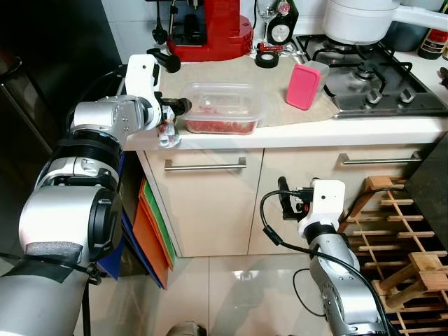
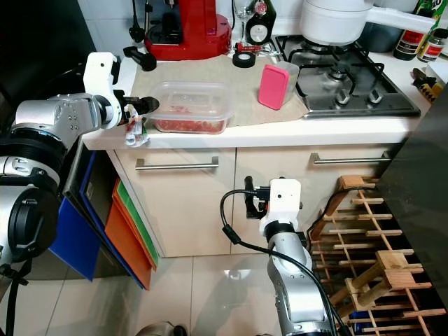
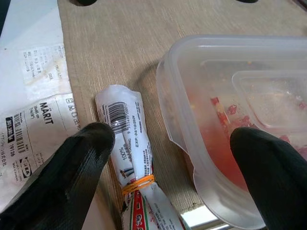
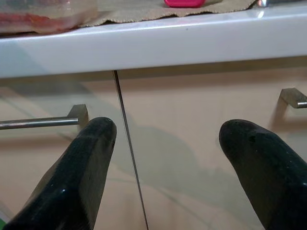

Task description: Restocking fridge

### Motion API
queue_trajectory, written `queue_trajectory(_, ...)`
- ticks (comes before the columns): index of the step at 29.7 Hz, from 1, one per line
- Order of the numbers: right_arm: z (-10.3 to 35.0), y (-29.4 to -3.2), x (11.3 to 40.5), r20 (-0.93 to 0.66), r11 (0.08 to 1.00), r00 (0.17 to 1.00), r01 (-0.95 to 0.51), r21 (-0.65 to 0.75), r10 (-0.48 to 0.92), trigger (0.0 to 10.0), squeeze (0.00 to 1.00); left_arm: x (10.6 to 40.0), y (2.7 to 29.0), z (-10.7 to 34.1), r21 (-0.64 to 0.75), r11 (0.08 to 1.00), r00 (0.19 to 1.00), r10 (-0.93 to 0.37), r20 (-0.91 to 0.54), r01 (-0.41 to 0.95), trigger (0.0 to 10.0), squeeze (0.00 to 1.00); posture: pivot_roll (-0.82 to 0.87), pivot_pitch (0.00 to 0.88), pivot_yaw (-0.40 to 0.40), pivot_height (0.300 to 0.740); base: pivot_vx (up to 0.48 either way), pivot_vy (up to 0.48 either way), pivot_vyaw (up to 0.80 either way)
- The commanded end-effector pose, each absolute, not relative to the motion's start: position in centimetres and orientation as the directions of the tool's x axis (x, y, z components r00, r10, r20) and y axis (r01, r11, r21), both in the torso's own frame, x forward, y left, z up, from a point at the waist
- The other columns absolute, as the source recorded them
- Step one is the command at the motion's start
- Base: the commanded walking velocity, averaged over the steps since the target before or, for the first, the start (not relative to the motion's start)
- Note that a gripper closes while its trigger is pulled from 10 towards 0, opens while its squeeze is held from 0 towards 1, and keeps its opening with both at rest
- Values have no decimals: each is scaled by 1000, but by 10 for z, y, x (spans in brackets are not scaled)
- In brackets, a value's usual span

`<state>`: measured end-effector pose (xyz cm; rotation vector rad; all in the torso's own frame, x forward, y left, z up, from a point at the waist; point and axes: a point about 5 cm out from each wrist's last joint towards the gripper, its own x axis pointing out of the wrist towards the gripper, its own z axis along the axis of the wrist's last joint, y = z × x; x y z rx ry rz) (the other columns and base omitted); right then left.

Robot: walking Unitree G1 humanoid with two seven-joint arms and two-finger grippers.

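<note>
**Lining up on the food tub**

Low in the frame, my right end effector idles open before the cupboard doors. At centre left, my left end effector is spread open at the tabletop edge, one finger by the rolled packet, the other at the clear tub of red food. I should centre on the tub's end wall and close gently, since thin plastic flexes. Upper centre, a pink container waits.

The white counter carries a beige mat, a red machine and a hob.
</note>
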<state>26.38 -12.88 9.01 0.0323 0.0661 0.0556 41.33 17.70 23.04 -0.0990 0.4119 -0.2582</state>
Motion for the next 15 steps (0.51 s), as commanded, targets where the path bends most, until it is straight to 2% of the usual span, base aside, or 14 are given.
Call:
queue_trajectory(1,94,-129,263,-55,999,997,-48,25,49,10000,0,415,173,240,-179,957,889,-279,-362,227,10000,0,27,34,105,740,0,0,0)
queue_trajectory(3,94,-128,262,-57,999,997,-46,25,47,10000,0,416,170,240,-181,957,892,-280,-356,228,9882,0,26,36,107,740,0,0,0)
queue_trajectory(4,94,-128,262,-59,999,997,-45,25,47,10000,0,416,169,240,-185,954,893,-287,-346,235,0,0,25,37,106,740,0,0,0)
queue_trajectory(15,91,-129,261,-71,999,996,-45,20,46,10000,0,420,162,254,-249,933,910,-323,-258,261,0,0,27,45,106,740,0,0,0)
